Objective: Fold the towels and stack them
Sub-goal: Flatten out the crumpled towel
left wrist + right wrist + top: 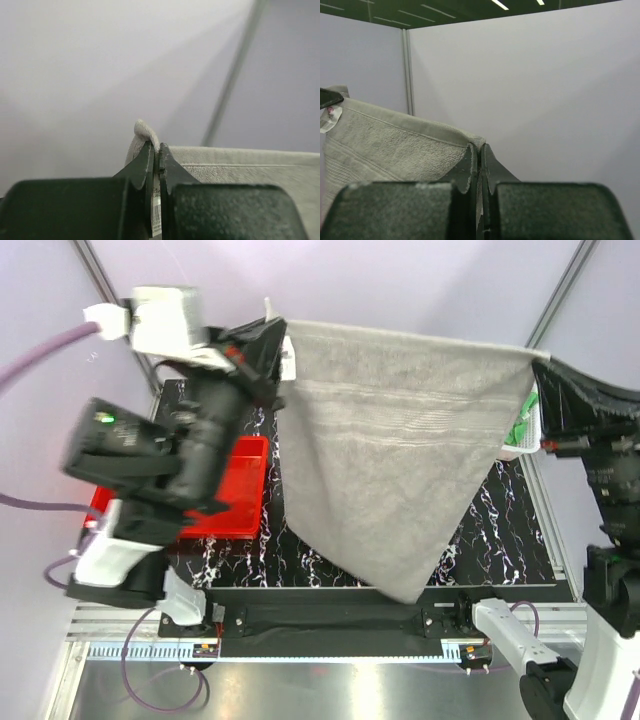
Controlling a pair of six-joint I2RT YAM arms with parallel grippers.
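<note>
Both jaws clamp the grey towel (400,440) by its top corners, seemingly taut.

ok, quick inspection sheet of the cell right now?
Surface: black marbled table, partly hidden by the towel.
Job's things: grey towel hanging spread, held by its two top corners.
Clutter: red tray at left; white basket at right, some green showing there.
End effectors: left end effector and right end effector each shut on a towel corner.
Cables: purple cables by the left arm.
Surroundings: pale walls, metal posts.
</note>
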